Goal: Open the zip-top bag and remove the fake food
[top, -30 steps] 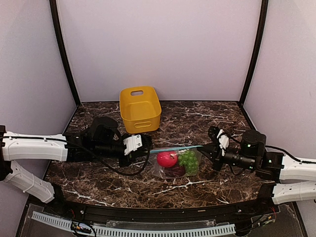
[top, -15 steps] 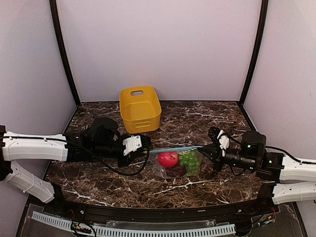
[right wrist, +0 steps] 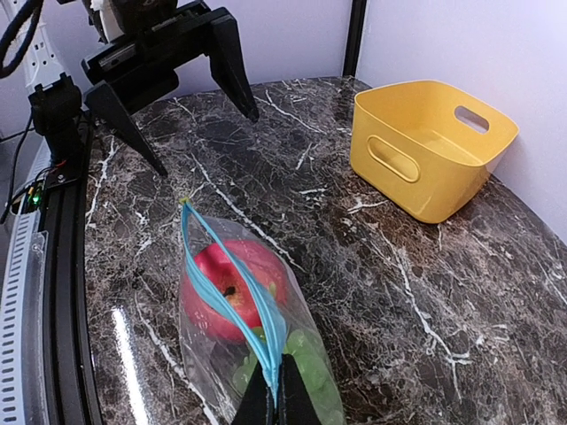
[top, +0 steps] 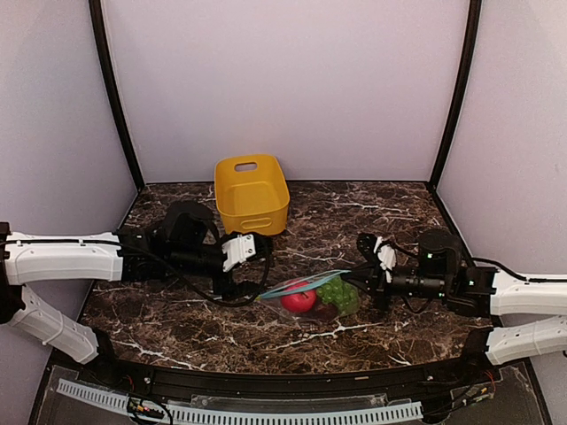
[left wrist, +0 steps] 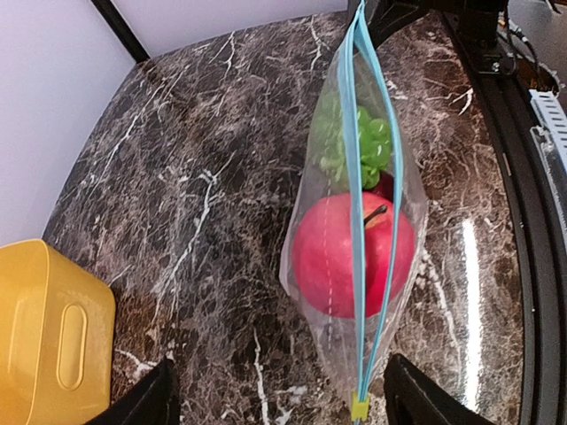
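The zip-top bag (top: pixel 312 282) lies on the marble table between the arms, its teal zip strip (left wrist: pixel 361 133) parted into a narrow slit. Inside sits the fake food: a red apple (left wrist: pixel 341 261), green grapes (left wrist: pixel 372 146) and a dark maroon piece (left wrist: pixel 384 186), mostly hidden. My right gripper (right wrist: pixel 275 400) is shut on the right end of the zip strip (right wrist: pixel 266 341). My left gripper (top: pixel 255 264) stands open just left of the bag's other end, its fingers (left wrist: pixel 423 405) on either side of the small yellow end tab (left wrist: pixel 359 407) without touching it.
A yellow plastic bin (top: pixel 252 196) stands behind the left gripper, toward the back wall. Dark posts and lilac walls close in the table on three sides. The black front rail (top: pixel 283 381) runs along the near edge.
My left gripper has opened and let go of the bag's left end. The zip strip has gone slack and the bag has sagged. My right gripper has shifted left with the bag.
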